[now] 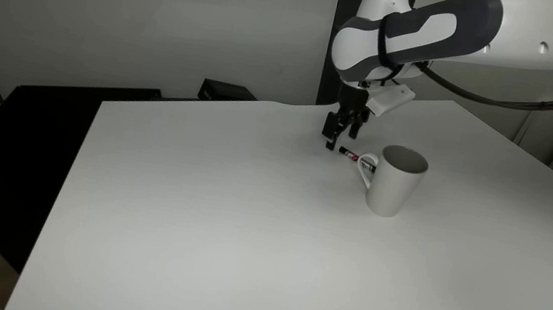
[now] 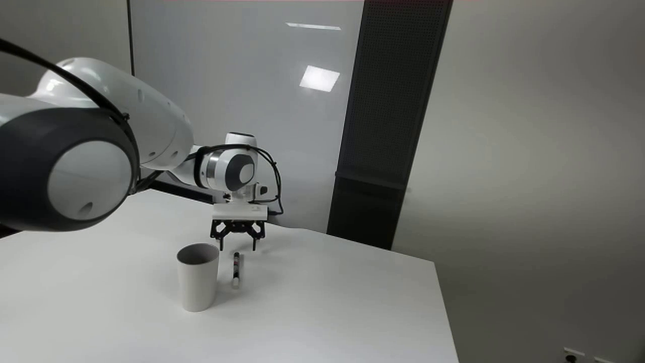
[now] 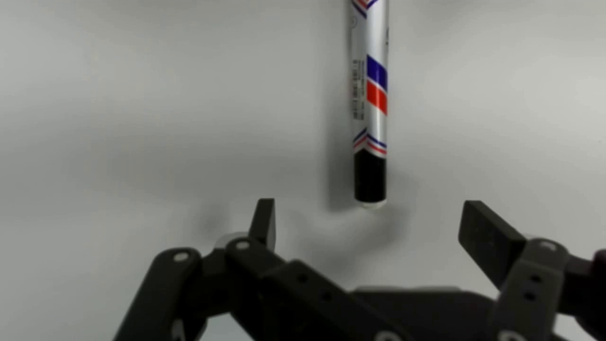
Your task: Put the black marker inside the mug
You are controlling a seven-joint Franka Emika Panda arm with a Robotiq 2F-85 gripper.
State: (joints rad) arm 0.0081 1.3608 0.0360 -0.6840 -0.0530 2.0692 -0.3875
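Black marker point(image 3: 370, 104), slim with a white striped barrel, is lying flat on the white table point(image 2: 352, 302) beside the white cylindrical ceramic-looking mug point(image 2: 198, 285). Jaws on the black two-finger gripper point(image 2: 238, 249) are spread near the marker's black end; I'd slide over to mid-barrel, centred, then lower and pinch gently.

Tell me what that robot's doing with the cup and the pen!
A robot arm is holding its gripper low near one end of a marker, with its fingers spread apart. It isn't gripping anything yet. The marker lies on the white table, beside the upright mug, not inside it. Probably the robot will grab the marker next, then drop it into the mug.
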